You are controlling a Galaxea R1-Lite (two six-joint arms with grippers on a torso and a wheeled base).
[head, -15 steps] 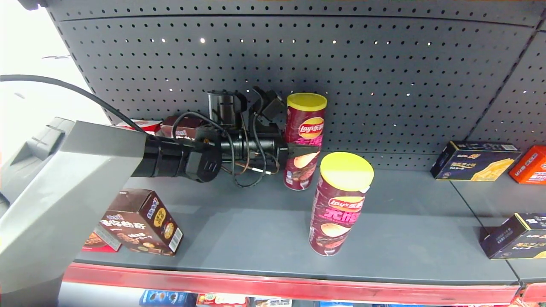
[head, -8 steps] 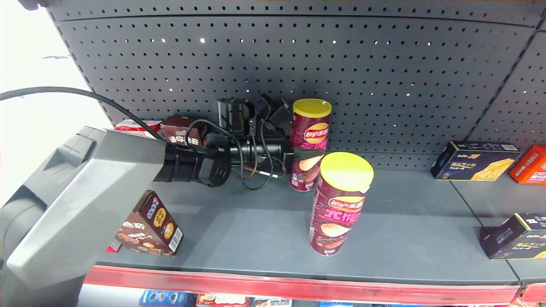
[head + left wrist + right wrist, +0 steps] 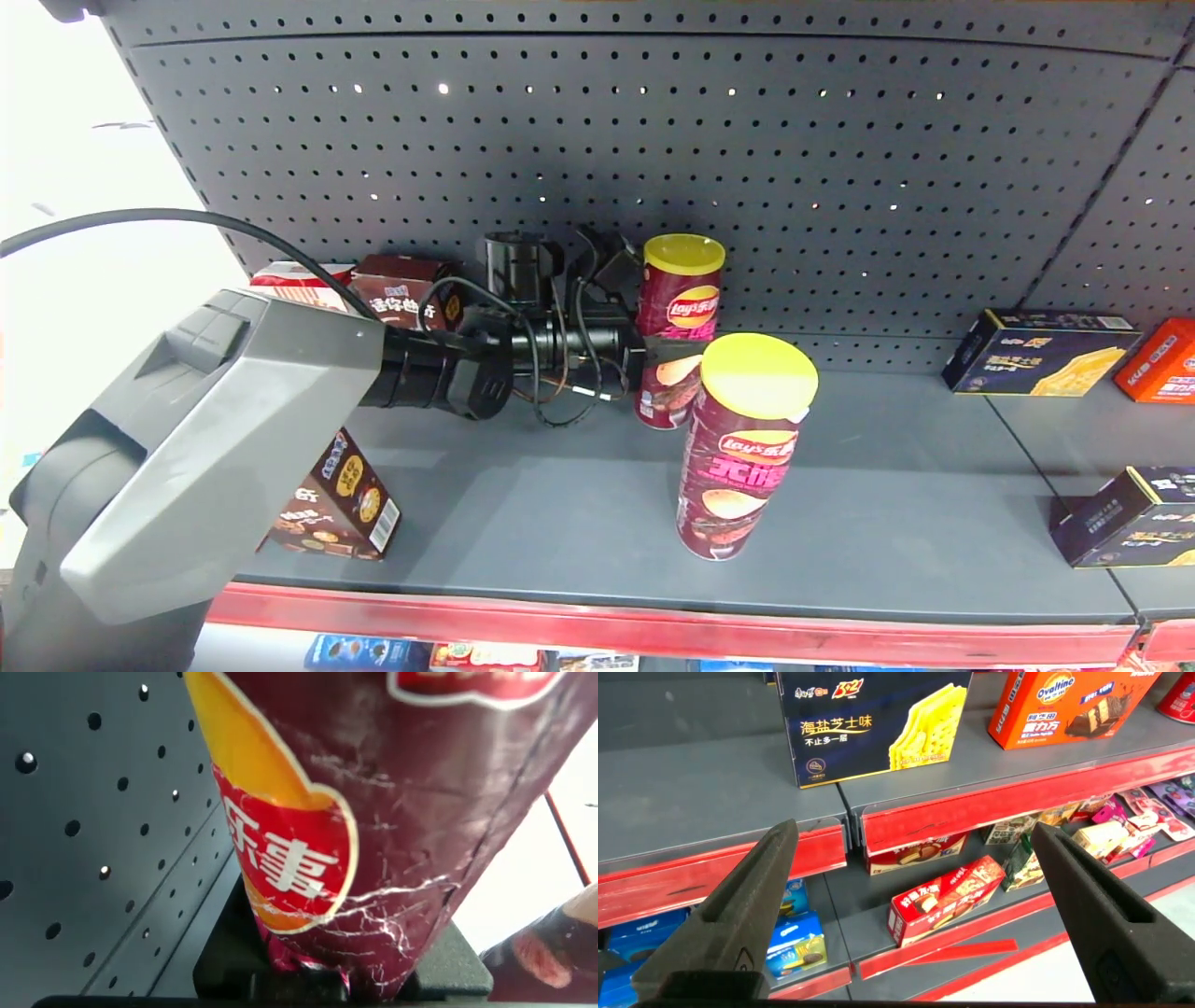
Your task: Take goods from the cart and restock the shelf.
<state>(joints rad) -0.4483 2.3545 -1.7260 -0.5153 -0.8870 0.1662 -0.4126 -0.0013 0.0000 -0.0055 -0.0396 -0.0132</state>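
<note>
Left hand: closed on the rear can, gripping it at mid-height from the can's left side. The arm reaches in level from the left over the shelf. In the left wrist view the rear can sits directly against the camera, with the dark body of the left hand at its base. The can is upright, yellow lid on top, close to the pegboard back panel. Whether its base touches the shelf cannot be determined.

Front can: same type, upright on the shelf, nearer the red front strip. It stands just to the right of the rear can and overlaps its lower right side in the head view.

Partly hidden by the arm: a brown box stands tilted near the front edge. Two more packs lie at the back, against the panel.

Right end of the shelf: a dark blue box and an orange box at the back, another dark box at the front.

Right hand: fingers spread wide, nothing between them. It points at red-edged shelves carrying a dark blue box and an orange box.
</note>
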